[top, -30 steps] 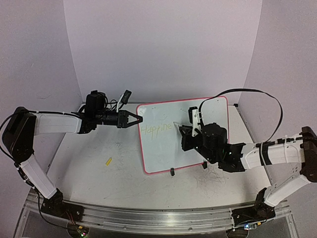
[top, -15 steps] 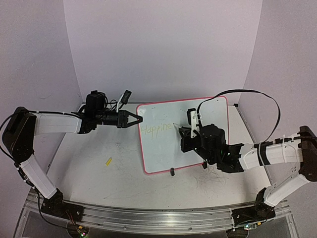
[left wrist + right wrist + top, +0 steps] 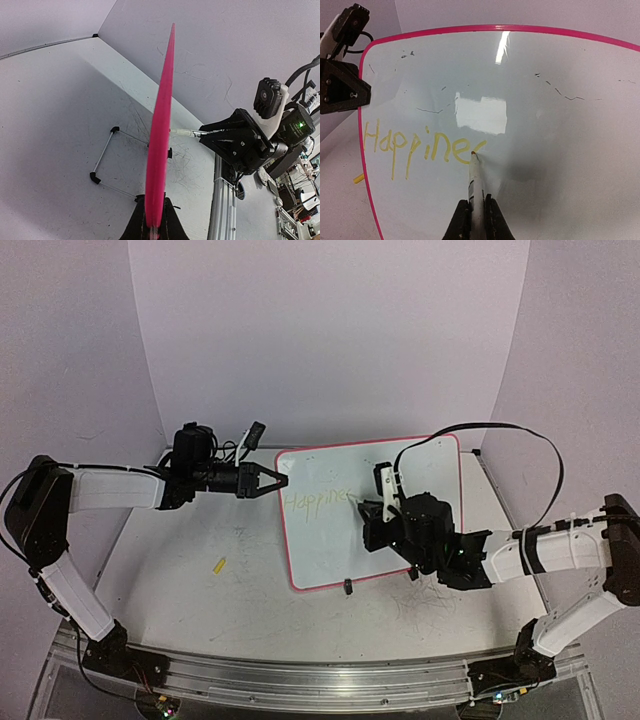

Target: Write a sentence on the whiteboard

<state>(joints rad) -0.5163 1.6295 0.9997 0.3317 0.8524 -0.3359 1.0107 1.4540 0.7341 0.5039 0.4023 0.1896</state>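
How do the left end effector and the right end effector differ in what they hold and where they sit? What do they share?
1. The left end effector clamps the pink left rim of the whiteboard; the right end effector clamps a marker.
2. The left end effector sits at the board's edge; the right end effector is over its face, marker tip at the end of the yellow writing.
Shared: both are black and shut on something.

Plain pale-lilac wall panels (image 3: 330,330) enclose three sides. Scuffed white tabletop (image 3: 180,600), grey scratch marks. Ribbed aluminium rail (image 3: 320,680) along near edge.
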